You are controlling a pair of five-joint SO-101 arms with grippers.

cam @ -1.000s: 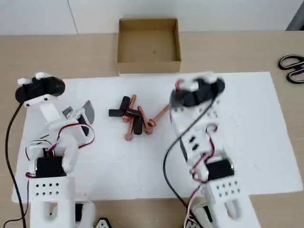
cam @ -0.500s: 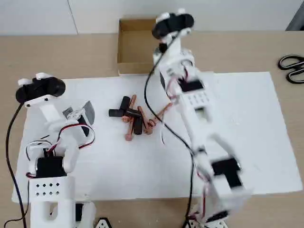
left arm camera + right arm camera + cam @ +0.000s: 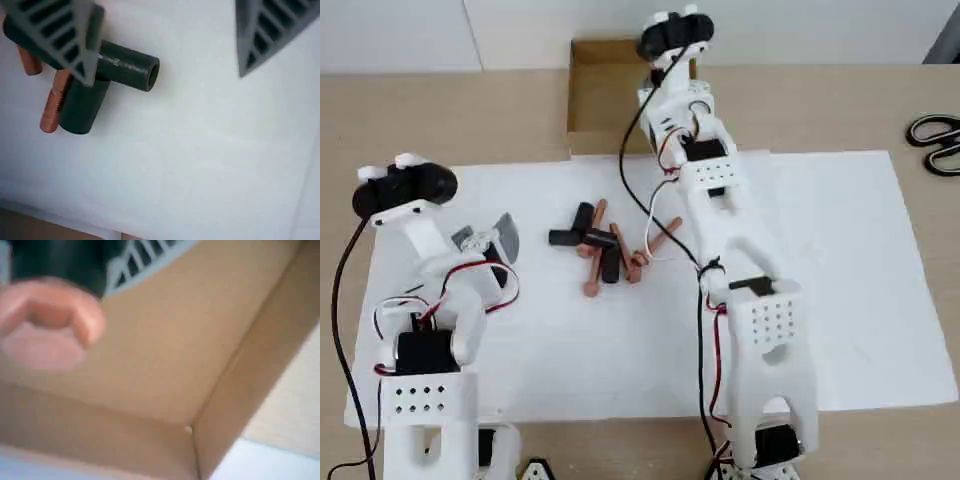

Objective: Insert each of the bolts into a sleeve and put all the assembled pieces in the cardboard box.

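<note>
The cardboard box point(image 3: 610, 105) stands at the back of the table. My right arm point(image 3: 705, 170) stretches out over it. In the right wrist view my right gripper point(image 3: 75, 280) is shut on a black sleeve point(image 3: 55, 260) with a copper bolt head point(image 3: 47, 325) sticking out, hanging above the box floor point(image 3: 165, 355). A pile of black sleeves point(image 3: 570, 238) and copper bolts point(image 3: 595, 272) lies on the white sheet point(image 3: 840, 260). My left gripper point(image 3: 488, 240) stands open just left of the pile; two sleeves point(image 3: 127, 67) and a bolt point(image 3: 52, 102) lie ahead of its fingers point(image 3: 65, 35).
Black scissors point(image 3: 935, 140) lie at the far right on the bare wooden table. One bolt point(image 3: 660, 238) lies close beside the right arm. The right half of the white sheet is free.
My right arm has swung from beside the pile out over the cardboard box, carrying the sleeve with the bolt. The left arm and the pile have not moved.
</note>
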